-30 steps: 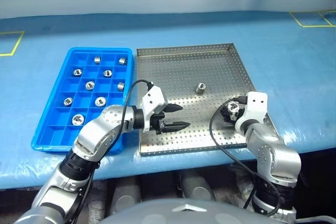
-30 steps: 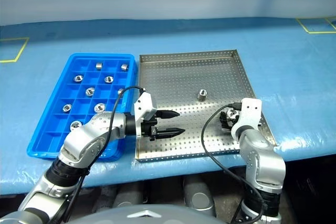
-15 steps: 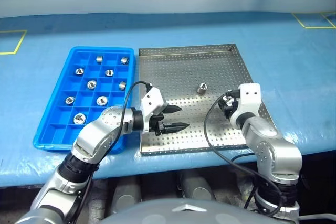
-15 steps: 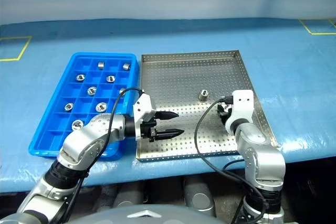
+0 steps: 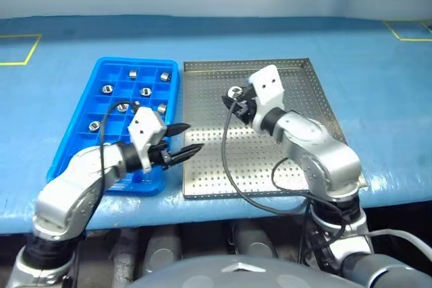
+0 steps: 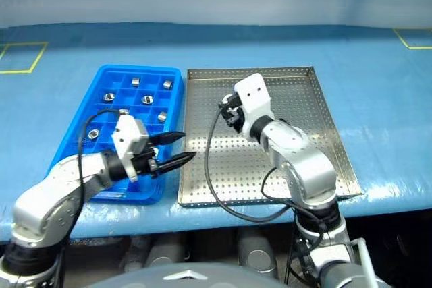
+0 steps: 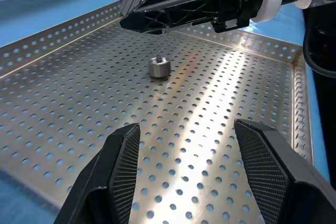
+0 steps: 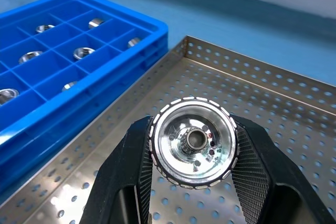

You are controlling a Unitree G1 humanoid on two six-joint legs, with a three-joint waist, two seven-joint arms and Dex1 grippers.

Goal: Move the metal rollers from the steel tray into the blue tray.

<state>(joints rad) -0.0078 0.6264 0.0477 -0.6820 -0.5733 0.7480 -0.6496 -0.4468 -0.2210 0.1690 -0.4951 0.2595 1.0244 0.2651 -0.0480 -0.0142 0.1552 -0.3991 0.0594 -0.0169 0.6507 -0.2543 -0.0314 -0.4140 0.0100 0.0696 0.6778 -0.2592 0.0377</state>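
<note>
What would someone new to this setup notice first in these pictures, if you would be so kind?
Most striking is the right tool, shut on a shiny metal roller and held above the steel tray near its side by the blue tray. That tray already holds several rollers in its far compartments, and one roller still sits on the perforated floor. The left tool hangs open at the two trays' border.

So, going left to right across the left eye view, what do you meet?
Blue tray → left gripper, open, at the seam between the trays → right gripper shut on a metal roller over the steel tray → the steel tray's right rim.
</note>
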